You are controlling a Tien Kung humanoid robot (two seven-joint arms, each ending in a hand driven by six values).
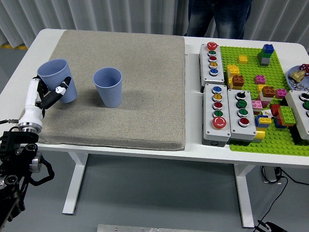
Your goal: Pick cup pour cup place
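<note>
Over the grey mat's (125, 96) left edge, seen from the head camera, the left hand (48, 94) had its fingers wrapped tight round a blue cup (57, 79), which leaned slightly leftward. A second blue cup (108, 86) stood upright on the mat just to its right, apart from it and untouched.

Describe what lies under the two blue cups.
The free cup stands on the grey mat, which covers part of the table. The left robot hand holds the other cup; its base is a little above the mat.
</note>
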